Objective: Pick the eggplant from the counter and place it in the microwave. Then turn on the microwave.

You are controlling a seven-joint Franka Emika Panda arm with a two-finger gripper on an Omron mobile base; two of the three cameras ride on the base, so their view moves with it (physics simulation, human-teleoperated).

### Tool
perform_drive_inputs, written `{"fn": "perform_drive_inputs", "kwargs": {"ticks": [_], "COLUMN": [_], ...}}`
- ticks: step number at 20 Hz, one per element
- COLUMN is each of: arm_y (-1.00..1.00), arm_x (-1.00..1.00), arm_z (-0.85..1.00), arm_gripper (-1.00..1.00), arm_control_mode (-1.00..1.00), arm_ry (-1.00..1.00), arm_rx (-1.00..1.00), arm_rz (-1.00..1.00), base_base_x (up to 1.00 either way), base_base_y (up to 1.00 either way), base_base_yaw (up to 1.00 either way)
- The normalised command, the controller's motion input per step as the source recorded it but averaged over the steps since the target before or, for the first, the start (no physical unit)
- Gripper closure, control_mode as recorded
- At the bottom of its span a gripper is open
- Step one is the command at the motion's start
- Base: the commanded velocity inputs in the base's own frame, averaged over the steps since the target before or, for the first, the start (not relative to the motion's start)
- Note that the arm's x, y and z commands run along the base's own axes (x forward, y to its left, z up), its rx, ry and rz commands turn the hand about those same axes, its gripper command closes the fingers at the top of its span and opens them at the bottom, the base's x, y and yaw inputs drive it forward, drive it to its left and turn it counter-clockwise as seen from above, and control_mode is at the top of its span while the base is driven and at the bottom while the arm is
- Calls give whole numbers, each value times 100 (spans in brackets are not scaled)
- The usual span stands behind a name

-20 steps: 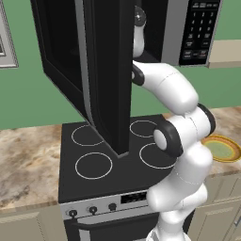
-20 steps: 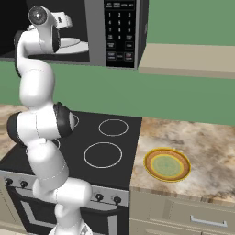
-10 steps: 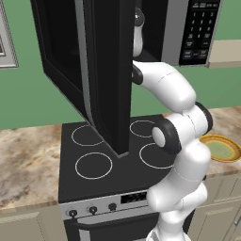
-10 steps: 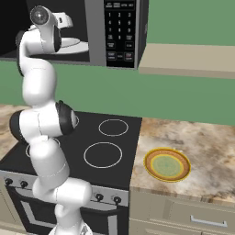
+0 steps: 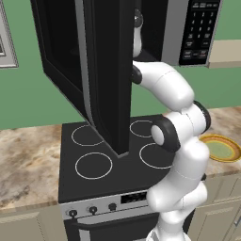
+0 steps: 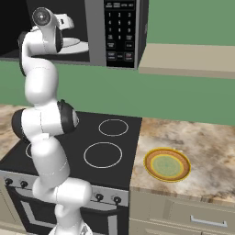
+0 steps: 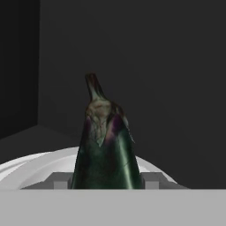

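A green-walled kitchen: a black stove (image 6: 87, 142) sits between stretches of marbled counter (image 6: 202, 147), and the microwave (image 6: 117, 32) hangs above the stove with its door (image 5: 106, 70) swung wide open.

In the hand view the eggplant (image 7: 105, 145) is mostly dark green and glossy, wide at the base and tapering up to a brownish-green cap and a thin stem that leans a little to one side. The gripper (image 7: 106, 182) is pinching it: a grey finger (image 7: 62, 181) sits tight against each flank of the eggplant's wide end.

Eggplant and gripper are inside the microwave's dark cavity, over the white turntable (image 7: 31, 170), whose rim curves just below and behind them. The back wall lies ahead of the gripper, and a side wall meets it off to one side, with open dark space around the stem.

In the left base view the open door stands just beside the arm, hiding the hand. The keypad (image 6: 118, 28) is to the gripper's right. A yellow-rimmed plate (image 6: 167, 164) lies on the counter, well below and to the right.
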Motion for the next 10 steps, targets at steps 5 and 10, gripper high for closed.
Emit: {"fn": "perform_drive_inputs", "kwargs": {"ticks": [5,10], "arm_y": [2,2], "arm_x": [12,13], "arm_z": [-5,-4], "arm_gripper": [100,100], "arm_control_mode": [-100,-100], "arm_ry": [1,3], "arm_rx": [0,0], "arm_rz": [0,0], "base_base_x": [0,0], "base_base_y": [0,0], "base_base_yaw": [0,0]}}
